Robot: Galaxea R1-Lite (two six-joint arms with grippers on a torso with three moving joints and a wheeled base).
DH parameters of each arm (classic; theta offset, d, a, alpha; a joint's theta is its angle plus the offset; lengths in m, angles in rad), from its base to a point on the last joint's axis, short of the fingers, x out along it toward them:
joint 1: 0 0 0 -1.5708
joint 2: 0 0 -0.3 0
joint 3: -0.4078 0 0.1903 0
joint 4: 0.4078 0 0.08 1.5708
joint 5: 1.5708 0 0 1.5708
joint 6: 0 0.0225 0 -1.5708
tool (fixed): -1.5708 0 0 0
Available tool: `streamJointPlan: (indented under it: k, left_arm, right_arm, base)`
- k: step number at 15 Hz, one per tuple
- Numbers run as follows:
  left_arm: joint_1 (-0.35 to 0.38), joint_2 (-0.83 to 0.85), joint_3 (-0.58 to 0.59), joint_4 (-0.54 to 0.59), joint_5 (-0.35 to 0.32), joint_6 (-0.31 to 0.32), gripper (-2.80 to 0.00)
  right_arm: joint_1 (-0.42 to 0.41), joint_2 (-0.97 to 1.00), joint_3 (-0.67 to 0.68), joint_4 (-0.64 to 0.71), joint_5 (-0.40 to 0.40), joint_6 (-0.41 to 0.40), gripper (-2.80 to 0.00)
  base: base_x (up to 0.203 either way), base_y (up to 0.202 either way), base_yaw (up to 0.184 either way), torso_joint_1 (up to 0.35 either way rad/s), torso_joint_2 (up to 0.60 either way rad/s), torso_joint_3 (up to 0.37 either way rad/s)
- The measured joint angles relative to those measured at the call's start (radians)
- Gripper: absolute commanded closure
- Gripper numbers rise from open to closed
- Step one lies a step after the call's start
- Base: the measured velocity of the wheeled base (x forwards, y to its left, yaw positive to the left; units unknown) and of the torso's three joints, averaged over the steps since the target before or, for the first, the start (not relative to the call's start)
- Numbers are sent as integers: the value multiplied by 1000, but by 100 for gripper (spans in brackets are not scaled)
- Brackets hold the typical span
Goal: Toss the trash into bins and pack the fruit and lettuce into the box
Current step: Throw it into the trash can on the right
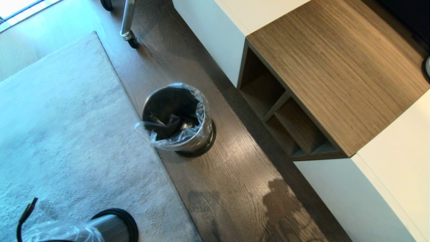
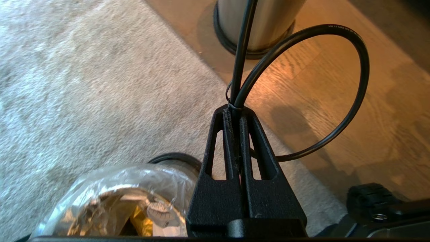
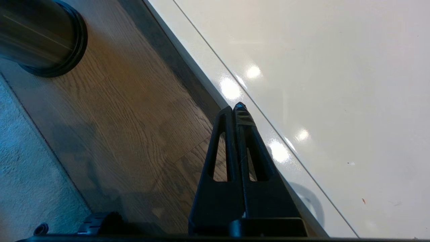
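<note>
left gripper [image 2: 236, 111], fingers closed on a black cable, hovers over the near bin [image 2: 114, 201] holding the gold wrapper [image 2: 139, 220]; packing seemingly remains

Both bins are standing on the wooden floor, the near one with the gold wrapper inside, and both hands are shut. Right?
Not quite: the head view shows the near bin on the rug; only the far bin stands on the wooden floor. The rest holds.
</note>
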Motion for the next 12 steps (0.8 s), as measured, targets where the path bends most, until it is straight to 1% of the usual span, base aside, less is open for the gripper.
streamJointPlan:
  k: [3, 5, 7, 9, 11, 12]
  left_arm:
    - [-35, 219, -86, -118, -30, -5, 0]
    - [-61, 381, -186, -176, -54, -7, 0]
    - [-95, 528, -284, -202, -97, -7, 0]
    - [-149, 667, -366, -214, -137, -6, 0]
    - [-209, 800, -430, -244, -148, -2, 0]
    - [-233, 870, -457, -277, -149, 2, 0]
  right_arm:
    - [0, 0, 0, 0, 0, 0, 0]
    - [0, 0, 0, 0, 0, 0, 0]
    - [0, 0, 0, 0, 0, 0, 0]
    - [0, 0, 0, 0, 0, 0, 0]
    - [0, 0, 0, 0, 0, 0, 0]
    - [0, 0, 0, 0, 0, 0, 0]
  base:
    - [0, 0, 0, 0, 0, 0]
    - [0, 0, 0, 0, 0, 0]
    - [0, 0, 0, 0, 0, 0]
    - [0, 0, 0, 0, 0, 0]
    - [0, 0, 0, 0, 0, 0]
    - [0, 0, 0, 0, 0, 0]
